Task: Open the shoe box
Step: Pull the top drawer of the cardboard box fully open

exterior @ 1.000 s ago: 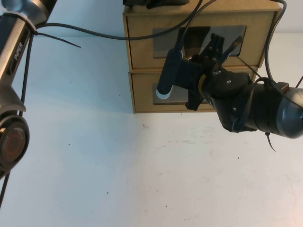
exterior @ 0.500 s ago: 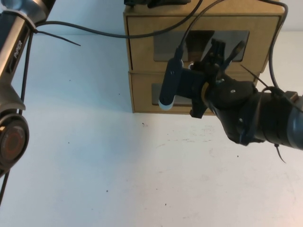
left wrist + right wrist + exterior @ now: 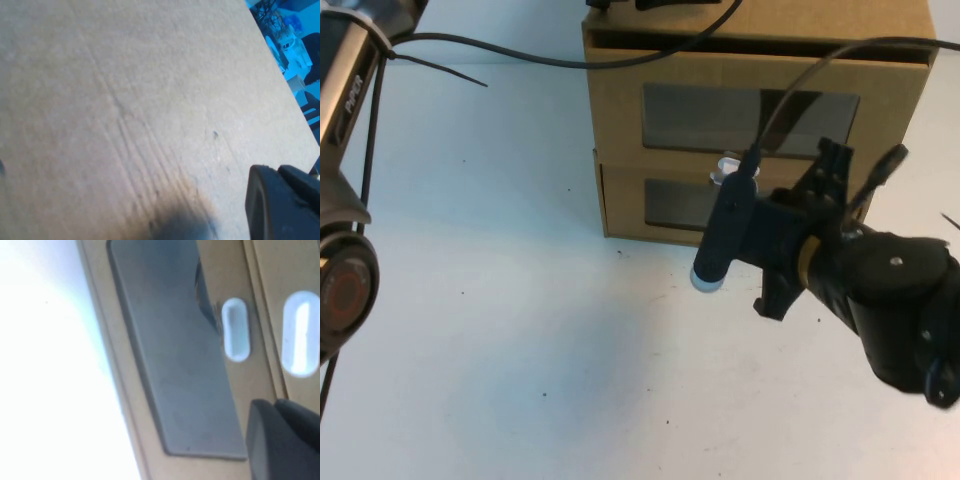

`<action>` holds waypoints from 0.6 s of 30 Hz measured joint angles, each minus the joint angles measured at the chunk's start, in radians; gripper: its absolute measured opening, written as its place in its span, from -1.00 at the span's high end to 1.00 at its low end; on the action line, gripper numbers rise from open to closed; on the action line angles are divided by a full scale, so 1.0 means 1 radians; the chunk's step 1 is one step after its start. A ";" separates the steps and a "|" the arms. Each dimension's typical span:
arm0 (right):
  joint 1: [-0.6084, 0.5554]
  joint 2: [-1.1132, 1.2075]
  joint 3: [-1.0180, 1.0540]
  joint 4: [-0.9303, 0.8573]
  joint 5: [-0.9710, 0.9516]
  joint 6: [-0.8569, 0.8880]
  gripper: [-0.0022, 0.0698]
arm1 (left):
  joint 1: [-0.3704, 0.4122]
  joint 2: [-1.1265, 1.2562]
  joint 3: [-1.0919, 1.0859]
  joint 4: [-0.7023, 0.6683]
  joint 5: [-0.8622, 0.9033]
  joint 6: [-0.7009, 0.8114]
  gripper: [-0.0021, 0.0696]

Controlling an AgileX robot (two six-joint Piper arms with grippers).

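Two brown cardboard shoe boxes are stacked at the back of the white table, each with a grey window in its front. The upper box's drawer front [image 3: 760, 80] stands slightly forward, with a dark gap along its top edge. A white pull ring [image 3: 725, 168] shows at the seam above the lower box [image 3: 630, 205]; in the right wrist view two white rings [image 3: 235, 330] sit side by side. My right gripper [image 3: 840, 160] [image 3: 285, 440] hovers just in front of the boxes, shut and holding nothing. My left gripper [image 3: 660, 4] [image 3: 282, 205] rests shut on the box top [image 3: 125, 100].
The left arm's column [image 3: 345, 200] and its black cables [image 3: 520, 60] run along the left side and over the boxes. Bare white tabletop [image 3: 520, 350] spreads in front of the boxes. The right arm's bulky wrist [image 3: 890, 300] hangs over the front right.
The right arm has drawn back toward the near right, away from the box fronts. The upper drawer front has come forward, opening a dark gap along its top. The left arm has stayed put.
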 joint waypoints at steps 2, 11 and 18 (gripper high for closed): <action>0.020 -0.024 0.016 0.023 0.022 0.015 0.96 | 0.000 0.000 0.000 0.000 -0.002 0.000 0.95; 0.052 -0.057 0.030 0.076 0.093 0.099 0.96 | 0.000 0.000 0.000 -0.013 -0.004 0.000 0.95; 0.053 -0.030 0.030 -0.041 0.096 0.130 0.45 | 0.000 0.000 0.000 -0.020 -0.004 0.000 0.95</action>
